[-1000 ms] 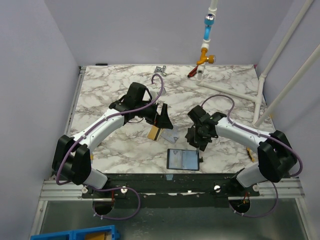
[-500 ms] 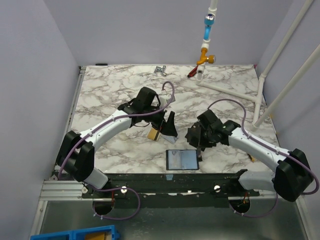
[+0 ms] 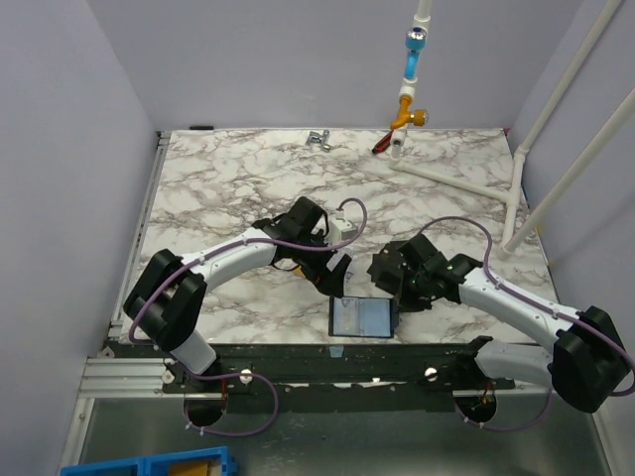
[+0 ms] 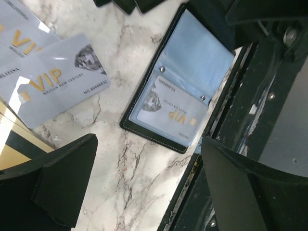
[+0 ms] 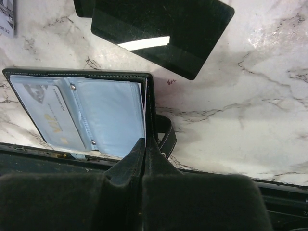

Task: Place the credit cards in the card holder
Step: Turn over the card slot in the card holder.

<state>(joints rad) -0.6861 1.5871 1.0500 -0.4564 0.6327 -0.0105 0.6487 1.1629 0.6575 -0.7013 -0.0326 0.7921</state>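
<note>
Holder lies open, lining up, at near edge of table, with one grey VIP card tucked in a sleeve. Two loose grey cards overlap on the marble just beside it, gold card at their edge. Left gripper hangs above between cards and holder, jaws wide, empty. Right gripper closed, tips touching holder's right edge.

The black card holder lies open on the marble table. One pale card sits in its blue pocket. More pale cards lie loose beside it, with a gold card at the edge. The left gripper has its fingers wide apart, with nothing between them.
</note>
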